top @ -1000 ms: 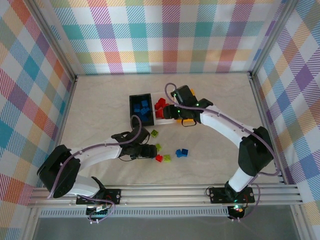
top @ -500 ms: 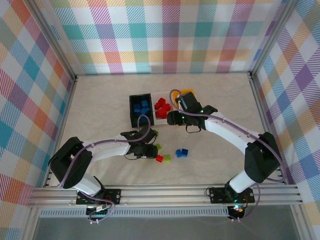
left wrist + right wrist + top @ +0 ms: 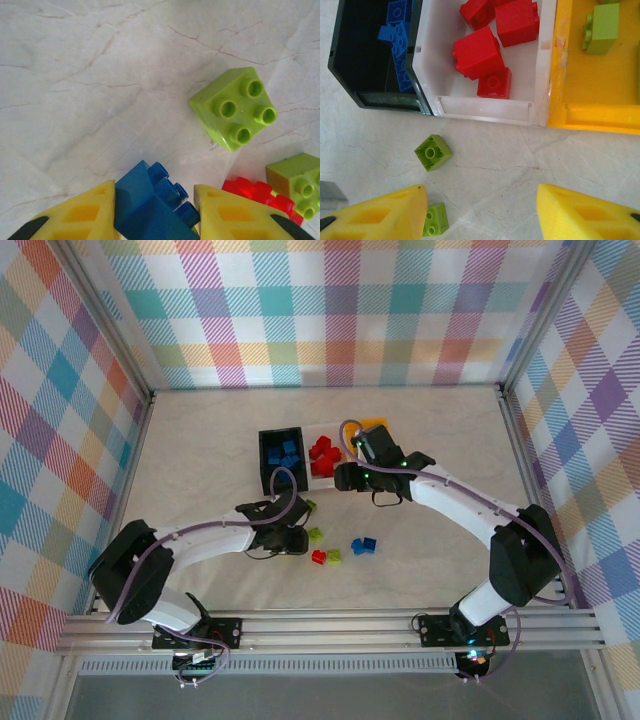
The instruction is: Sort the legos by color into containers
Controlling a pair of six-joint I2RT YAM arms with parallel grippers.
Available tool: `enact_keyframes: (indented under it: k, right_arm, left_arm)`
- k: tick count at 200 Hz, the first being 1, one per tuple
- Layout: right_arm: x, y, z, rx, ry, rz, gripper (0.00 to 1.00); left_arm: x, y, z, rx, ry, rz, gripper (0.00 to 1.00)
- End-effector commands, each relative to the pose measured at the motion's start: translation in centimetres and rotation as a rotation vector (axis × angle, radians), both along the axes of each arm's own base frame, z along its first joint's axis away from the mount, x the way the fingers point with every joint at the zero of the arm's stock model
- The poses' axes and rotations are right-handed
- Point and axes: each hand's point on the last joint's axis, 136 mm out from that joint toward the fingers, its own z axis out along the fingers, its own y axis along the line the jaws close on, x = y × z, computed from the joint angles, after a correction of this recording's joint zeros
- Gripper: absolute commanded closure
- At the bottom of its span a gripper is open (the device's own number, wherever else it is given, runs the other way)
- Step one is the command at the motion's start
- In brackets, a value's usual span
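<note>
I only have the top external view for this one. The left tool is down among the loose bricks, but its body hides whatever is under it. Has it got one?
Observer: Yes. In the left wrist view the left tool is shut on a blue brick, pinched between its yellow fingers.
Operator: Is the right tool carrying anything?
Observer: No. The right wrist view shows the right tool open and holding nothing, just in front of the white bin.
Operator: The arm covers the yellow bin for me. Any green in it?
Observer: At least one lime green brick lies in the orange-yellow bin.
</note>
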Motion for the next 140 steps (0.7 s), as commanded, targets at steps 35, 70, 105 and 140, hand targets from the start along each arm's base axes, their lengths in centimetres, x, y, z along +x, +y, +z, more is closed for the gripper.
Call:
enact_keyframes:
  k: [35, 70, 105, 140]
  right_arm:
    - [-0.5, -0.7, 1.0, 0.029, -0.026, -0.022, 0.40]
    - [-1.1, -1.2, 0.5, 0.029, -0.014, -0.032, 0.40]
    - [-1.8, -1.8, 0.3, 0.038, 0.004, -0.037, 0.40]
    - [-2.5, -2.3, 0.7, 0.038, 0.003, -0.042, 0.39]
  left_arm:
    - [4.4, 3.3, 7.4, -0.077, -0.134, 0.118, 0.73]
    - [10.8, 4.7, 10.6, -0.094, -0.211, 0.191, 0.74]
    - [16.8, 4.9, 10.2, -0.070, -0.198, 0.222, 0.78]
    - [21.1, 5.8, 9.1, 0.001, -0.183, 0.258, 0.79]
